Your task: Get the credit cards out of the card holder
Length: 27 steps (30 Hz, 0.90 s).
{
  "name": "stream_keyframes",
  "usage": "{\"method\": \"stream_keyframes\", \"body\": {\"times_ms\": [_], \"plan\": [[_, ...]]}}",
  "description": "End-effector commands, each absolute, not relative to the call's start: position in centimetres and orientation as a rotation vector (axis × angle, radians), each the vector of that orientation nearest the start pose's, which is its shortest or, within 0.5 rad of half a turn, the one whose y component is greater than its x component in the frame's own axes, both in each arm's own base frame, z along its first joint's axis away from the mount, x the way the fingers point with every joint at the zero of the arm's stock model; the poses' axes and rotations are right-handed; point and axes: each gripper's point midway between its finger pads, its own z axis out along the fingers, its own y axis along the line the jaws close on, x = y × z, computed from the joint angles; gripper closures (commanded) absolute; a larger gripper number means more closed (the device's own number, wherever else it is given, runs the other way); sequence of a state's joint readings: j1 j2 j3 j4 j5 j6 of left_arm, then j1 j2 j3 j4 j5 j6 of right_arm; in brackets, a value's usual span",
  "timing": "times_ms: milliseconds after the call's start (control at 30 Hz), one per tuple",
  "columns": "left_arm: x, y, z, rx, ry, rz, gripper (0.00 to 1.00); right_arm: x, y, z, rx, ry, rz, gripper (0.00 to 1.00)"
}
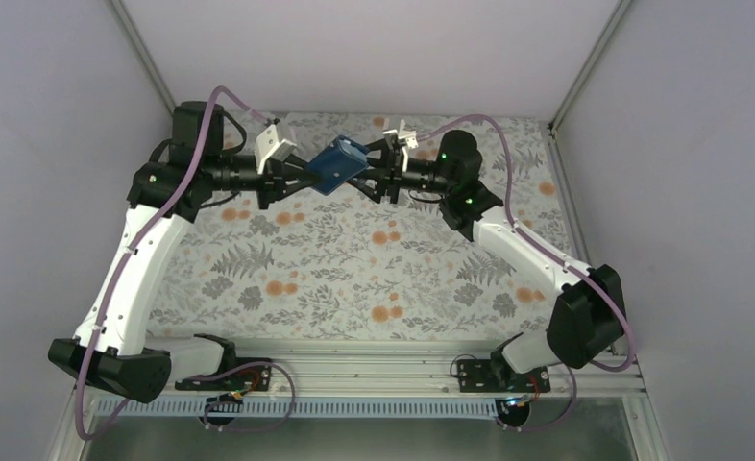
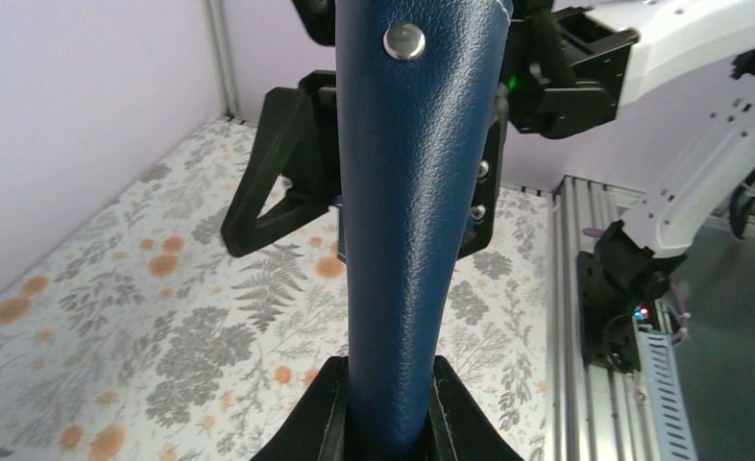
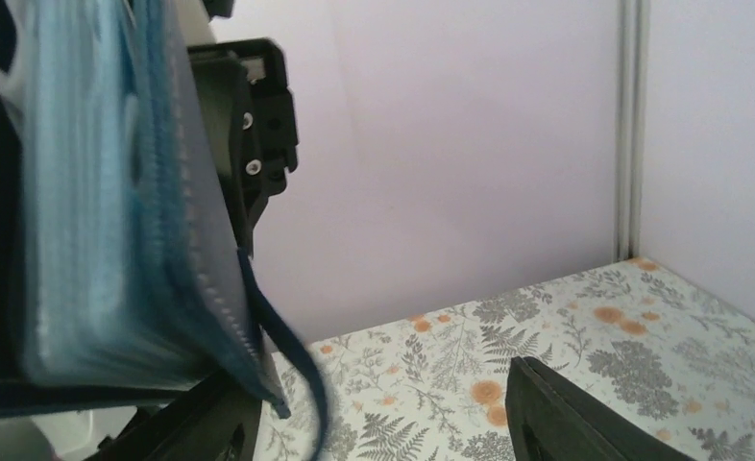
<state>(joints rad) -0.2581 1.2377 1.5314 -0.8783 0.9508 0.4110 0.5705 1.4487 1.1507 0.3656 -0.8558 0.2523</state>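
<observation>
Card holder [image 1: 337, 163]: navy, up off the table, over the far middle, strung between both arms. Long axis in top view running low-left to high-right, one end toward each wrist. From left wrist: long axis straight away from the camera, grained navy outer face toward the lens, metal snap stud [image 2: 404, 41] near the far end. From right wrist: seen edge-on, close and blurred, lighter blue pockets [image 3: 85, 192] layered inside the navy cover, closure tab [image 3: 302, 360] hanging loose off the lower edge. Credit cards: cannot tell any apart in the pocket stack.

Left gripper [image 2: 389, 394]: clamped on near end of holder, one finger tight on each side. Right gripper [image 3: 374, 389]: spread wide, holder sitting by the finger at frame left, other finger well apart from it. Cannot tell whether it touches the holder.

Table [image 1: 354, 269]: covered in pale cloth printed with grey ferns and orange flowers. Plain pale lilac walls [image 1: 374, 48] on three sides, aluminium posts [image 1: 141, 48] in the far corners. Aluminium rail [image 1: 374, 357] along the near edge, both arm bases bolted to it. Purple cables [image 1: 222, 90] routed along both arms. Green lights [image 1: 444, 154] lit on the right arm near the wrist.
</observation>
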Motion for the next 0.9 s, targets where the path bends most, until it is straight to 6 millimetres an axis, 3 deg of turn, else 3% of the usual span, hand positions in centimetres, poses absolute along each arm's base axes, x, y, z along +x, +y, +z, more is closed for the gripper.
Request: {"method": "stream_keyframes", "body": {"times_ms": [0,67,233,433,500,600,767,800,867], "plan": [[24.8,-21.5,39.4,1.172,1.624,-0.937,0.98,24.4,34.3,40.0,-1.187,1.150,1.296,0.33],[25.0,-21.6,39.1,1.174,1.631,-0.950,0.98,23.3,34.5,40.5,-1.221,1.110,1.292,0.34],[24.9,-21.8,37.7,1.194,1.646,-0.977,0.98,22.9,34.7,42.6,-1.162,1.080,1.274,0.52],[24.3,-21.8,36.7,1.217,1.646,-0.998,0.98,22.0,34.3,43.8,-1.152,1.045,1.296,0.58],[24.5,-21.8,36.4,1.212,1.656,-0.994,0.98,21.5,34.2,43.9,-1.172,1.029,1.300,0.66],[25.1,-21.8,35.9,1.193,1.680,-0.983,0.98,20.8,34.2,43.8,-1.207,1.025,1.305,0.93],[26.4,-21.6,35.2,1.146,1.725,-0.938,0.95,21.6,34.1,43.0,-1.156,1.141,1.271,0.96],[26.8,-21.5,34.9,1.138,1.737,-0.924,0.82,22.2,34.1,42.5,-1.132,1.191,1.263,0.96],[27.6,-21.3,34.7,1.123,1.754,-0.881,0.31,23.6,34.2,41.5,-1.067,1.303,1.241,0.96]]}}
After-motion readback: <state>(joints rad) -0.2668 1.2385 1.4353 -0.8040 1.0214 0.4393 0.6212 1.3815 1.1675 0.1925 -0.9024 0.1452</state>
